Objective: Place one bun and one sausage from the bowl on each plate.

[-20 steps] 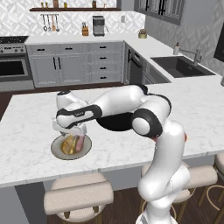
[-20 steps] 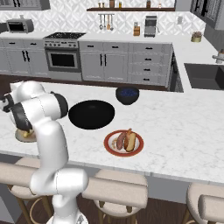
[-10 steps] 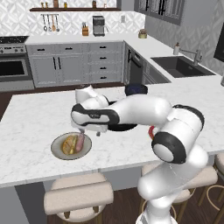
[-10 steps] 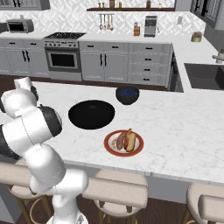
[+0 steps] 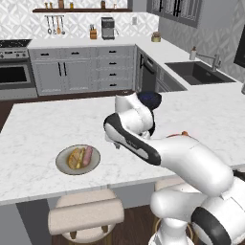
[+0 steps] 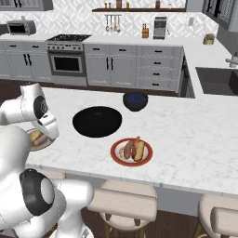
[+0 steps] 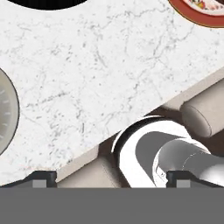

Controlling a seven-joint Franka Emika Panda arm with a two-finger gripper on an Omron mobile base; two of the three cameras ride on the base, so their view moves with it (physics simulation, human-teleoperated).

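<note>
White marble counter [image 5: 43, 124] is carrying the grey-rimmed plate [image 5: 78, 160] in the left base view, near its front edge above a padded stool [image 5: 86, 215]. On that plate a bun [image 5: 74, 158] and a pink sausage [image 5: 88, 156] are lying side by side, touching, their long axes running from the front edge toward the far side, tilted a little right. The white arm [image 5: 143, 139] is bending across the middle of the counter and is hiding most of the wide black bowl [image 5: 152, 99] behind it. Where the pincer itself sits I cannot tell from this view.

Seen from the right base view, the wide black bowl [image 6: 97, 121] is sitting mid-counter, with the dark-blue bowl just beyond it to the right. The red-rimmed plate [image 6: 131, 152] is lying nearer the front edge, holding 1 bun [image 6: 138, 149] and 1 sausage [image 6: 128, 148], both pointing away from the edge and leaning slightly right. The arm is covering part of the grey-rimmed plate at the left.

From the hand view, the pincer [image 7: 111, 178] is standing spread wide with nothing between its 2 tips. The grey plate's rim is showing at the left edge, the red plate's rim at the upper right, and the black bowl's edge at the top.
</note>
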